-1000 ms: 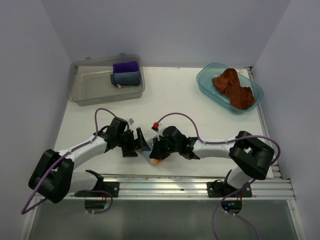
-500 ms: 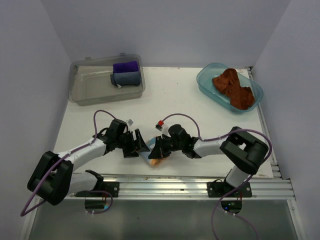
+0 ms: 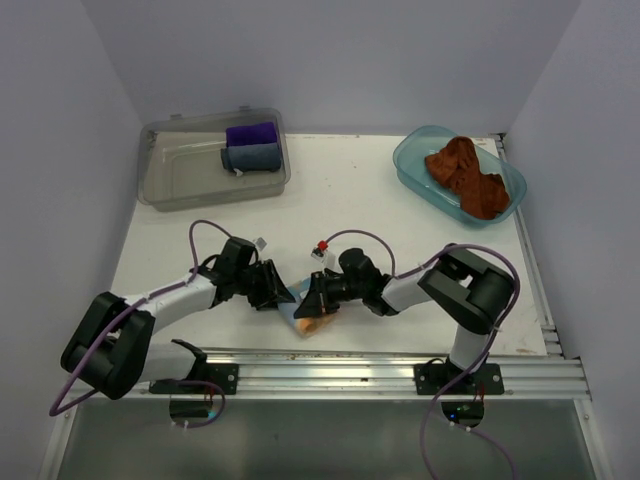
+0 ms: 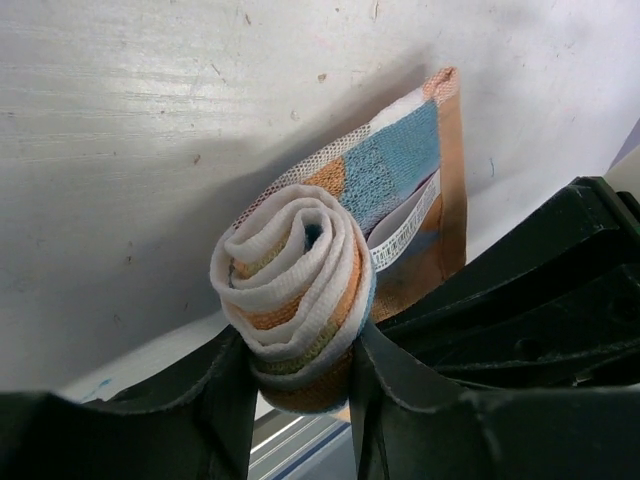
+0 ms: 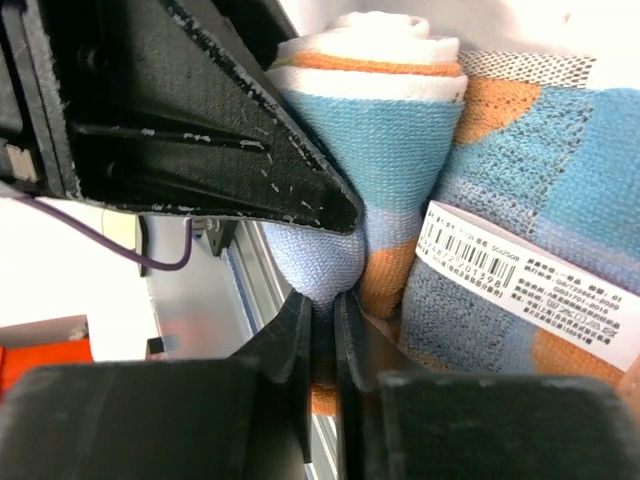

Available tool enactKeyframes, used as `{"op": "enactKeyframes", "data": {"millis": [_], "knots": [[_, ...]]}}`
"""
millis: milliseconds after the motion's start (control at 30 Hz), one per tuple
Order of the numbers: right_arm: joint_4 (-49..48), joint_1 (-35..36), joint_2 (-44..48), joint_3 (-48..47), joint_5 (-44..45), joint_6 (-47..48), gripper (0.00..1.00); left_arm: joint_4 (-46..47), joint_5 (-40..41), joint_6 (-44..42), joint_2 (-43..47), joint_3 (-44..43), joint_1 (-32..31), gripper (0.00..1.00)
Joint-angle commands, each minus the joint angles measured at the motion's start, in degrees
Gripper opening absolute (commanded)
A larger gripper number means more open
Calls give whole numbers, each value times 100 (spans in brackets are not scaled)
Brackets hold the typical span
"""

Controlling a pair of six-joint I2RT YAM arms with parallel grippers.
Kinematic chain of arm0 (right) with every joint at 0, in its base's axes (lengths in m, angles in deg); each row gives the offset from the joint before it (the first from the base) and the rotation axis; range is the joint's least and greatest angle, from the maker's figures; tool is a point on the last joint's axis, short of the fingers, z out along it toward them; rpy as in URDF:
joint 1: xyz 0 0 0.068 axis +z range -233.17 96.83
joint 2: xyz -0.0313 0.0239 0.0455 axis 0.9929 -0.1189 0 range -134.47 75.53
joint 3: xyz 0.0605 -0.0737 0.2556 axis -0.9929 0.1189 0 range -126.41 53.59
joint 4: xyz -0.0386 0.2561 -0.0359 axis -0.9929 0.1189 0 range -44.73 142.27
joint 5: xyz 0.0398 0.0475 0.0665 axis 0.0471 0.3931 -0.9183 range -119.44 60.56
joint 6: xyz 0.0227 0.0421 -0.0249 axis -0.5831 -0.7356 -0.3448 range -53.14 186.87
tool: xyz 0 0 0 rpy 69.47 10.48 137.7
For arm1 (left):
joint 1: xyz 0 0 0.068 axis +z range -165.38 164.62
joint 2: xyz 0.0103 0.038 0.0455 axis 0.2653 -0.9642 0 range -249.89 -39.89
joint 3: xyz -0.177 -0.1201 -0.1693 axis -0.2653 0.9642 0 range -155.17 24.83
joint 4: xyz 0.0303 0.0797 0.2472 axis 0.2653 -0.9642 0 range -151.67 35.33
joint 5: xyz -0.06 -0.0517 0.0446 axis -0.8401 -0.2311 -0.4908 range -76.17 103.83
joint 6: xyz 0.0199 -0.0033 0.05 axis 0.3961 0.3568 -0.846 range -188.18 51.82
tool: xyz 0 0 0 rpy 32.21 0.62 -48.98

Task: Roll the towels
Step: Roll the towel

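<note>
The patterned towel (image 3: 308, 322), pale blue, orange and white, lies near the table's front edge, partly rolled into a tight spiral (image 4: 298, 268) with a flat tail and a barcode label (image 5: 520, 290) still spread out. My left gripper (image 4: 300, 350) has its fingers (image 4: 225, 400) pressed on both sides of the roll's end. From the right, my right gripper (image 5: 322, 305) is shut on a fold of the same towel (image 5: 400, 150). From above, the two grippers (image 3: 285, 293) (image 3: 312, 308) meet tip to tip over it. The rust-brown towel (image 3: 467, 175) lies crumpled in a blue tub (image 3: 410, 165).
A clear bin (image 3: 170, 185) at the back left holds a purple cloth (image 3: 250, 133) and a grey-blue cloth (image 3: 252, 157), both rolled. A metal rail (image 3: 370, 365) runs along the near edge just below the towel. White walls close in the table.
My left gripper has closed from wide open onto the roll. The right arm's elbow has drawn in toward the left, with its gripper still pinching the towel.
</note>
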Motion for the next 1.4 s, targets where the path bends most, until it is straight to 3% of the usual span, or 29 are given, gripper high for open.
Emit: {"op": "enactKeyframes", "data": {"millis": [0, 67, 100, 200, 367, 600, 800, 1000, 1067, 1133, 1167, 1200, 1300, 1367], "knots": [[930, 3, 257, -151, 371, 396, 14, 251, -23, 56, -44, -31, 18, 39], [1596, 30, 679, -186, 653, 668, 29, 76, 12, 47, -53, -40, 18, 38], [1888, 82, 837, -212, 1081, 782, 43, 32, 21, 47, -53, -57, 18, 38], [3101, 423, 1575, -449, 1891, 1414, 59, -118, 30, 38, -53, -49, 18, 38], [4840, 1302, 2191, -1213, 4006, 1978, 62, -302, 91, 12, -45, -92, 18, 36], [6065, 2743, 1570, -2382, 6249, 2602, 61, -373, 82, -6, -115, -154, 9, 36], [6593, 3430, 602, -3323, 7184, 3147, 58, -417, 91, -23, -132, -189, 9, 36], [6742, 3580, -285, -3631, 7580, 3332, 59, -461, 100, -15, -115, -198, 9, 36], [6830, 3580, -531, -3684, 7799, 3183, 57, -478, 117, -15, -80, -198, 18, 36], [6865, 3589, -638, -3676, 7923, 3078, 47, -496, 117, -15, -53, -207, 9, 38], [6865, 3581, -673, -3658, 8045, 3025, 40, -505, 135, -23, -53, -198, 18, 39], [6865, 3580, -717, -3649, 8090, 2990, 23, -514, 152, -32, -53, -224, 18, 40], [6769, 3563, -665, -3614, 8125, 2919, 2, -549, 161, -32, -71, -250, 18, 44], [6586, 3528, -551, -3509, 8055, 2919, 0, -592, 170, -50, -10, -268, 9, 51]]}}
